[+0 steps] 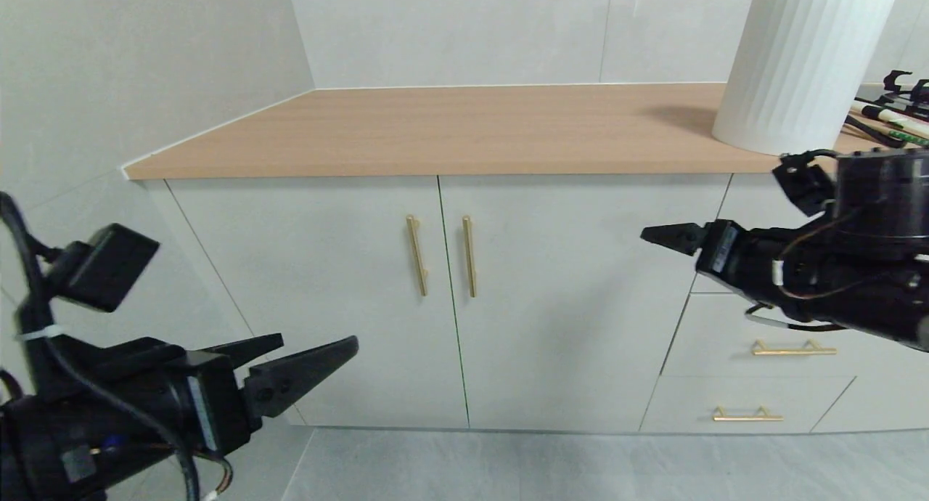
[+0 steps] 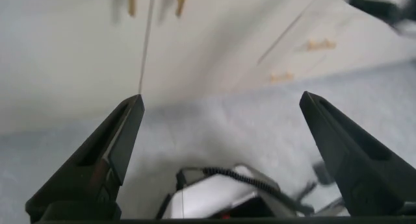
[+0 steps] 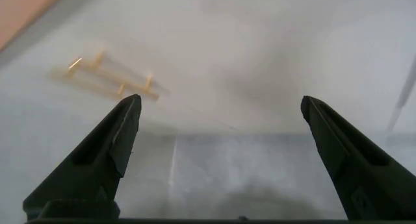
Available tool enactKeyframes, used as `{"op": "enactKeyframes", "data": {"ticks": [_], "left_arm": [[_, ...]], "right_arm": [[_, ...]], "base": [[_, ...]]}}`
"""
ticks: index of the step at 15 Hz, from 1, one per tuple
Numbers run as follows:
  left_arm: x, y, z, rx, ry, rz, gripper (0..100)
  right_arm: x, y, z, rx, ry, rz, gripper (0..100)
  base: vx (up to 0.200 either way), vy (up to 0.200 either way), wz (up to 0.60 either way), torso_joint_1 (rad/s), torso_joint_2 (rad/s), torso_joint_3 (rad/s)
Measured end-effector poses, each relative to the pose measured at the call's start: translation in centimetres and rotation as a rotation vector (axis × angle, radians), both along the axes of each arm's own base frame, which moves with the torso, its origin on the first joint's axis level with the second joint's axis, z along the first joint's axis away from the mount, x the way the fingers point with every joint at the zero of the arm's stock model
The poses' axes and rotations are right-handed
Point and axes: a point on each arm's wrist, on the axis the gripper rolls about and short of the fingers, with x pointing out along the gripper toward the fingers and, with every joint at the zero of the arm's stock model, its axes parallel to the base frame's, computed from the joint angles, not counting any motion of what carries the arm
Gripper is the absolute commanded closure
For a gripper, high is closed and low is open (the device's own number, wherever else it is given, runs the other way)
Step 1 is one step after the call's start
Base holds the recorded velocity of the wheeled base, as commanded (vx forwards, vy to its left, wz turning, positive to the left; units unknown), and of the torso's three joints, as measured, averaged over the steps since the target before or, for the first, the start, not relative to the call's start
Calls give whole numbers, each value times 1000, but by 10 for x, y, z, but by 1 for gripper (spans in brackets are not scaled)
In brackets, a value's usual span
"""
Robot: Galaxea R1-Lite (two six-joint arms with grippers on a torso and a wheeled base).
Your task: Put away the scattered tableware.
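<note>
Left claw [image 1: 319, 339] (agape) before cabinet [image 1: 326, 305].

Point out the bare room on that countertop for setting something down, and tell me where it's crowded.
The countertop lies bare from the left wall corner across to the white ribbed container. The right end is crowded: the container stands there, with long thin items lying just beyond it.

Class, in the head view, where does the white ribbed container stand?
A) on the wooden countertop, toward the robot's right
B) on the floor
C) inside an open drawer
A: the white ribbed container rests on the wooden countertop, above the shut drawers.
</note>
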Motion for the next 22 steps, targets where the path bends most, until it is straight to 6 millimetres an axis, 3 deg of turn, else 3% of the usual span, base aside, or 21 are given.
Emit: {"op": "enactKeyframes", "data": {"ticks": [3,6,9,13,16,22], "left_arm": [[-31,25,4,-48,-90,50,0],[-74,56,-3,-20,-203,104,0],[-119,80,-24,63,-293,177,0],[-159,90,-48,129,-422,345,0],[-167,90,-61,161,-457,471,0],[-170,85,-91,181,-477,551,0]], "right_arm": [[-65,-31,10,-95,-123,-19,0],[-129,-70,6,-179,-250,-133,0],[-187,-99,-9,-248,-313,-265,0],[-254,-113,-44,-346,-328,-272,0],[-279,-116,-63,-412,-375,-305,0],[-288,-111,-98,-432,-403,-416,0]], "base": [[0,0,0,0,0,0],[0,0,0,0,0,0],[0,0,0,0,0,0],[0,0,0,0,0,0],[0,0,0,0,0,0],[0,0,0,0,0,0]]}}
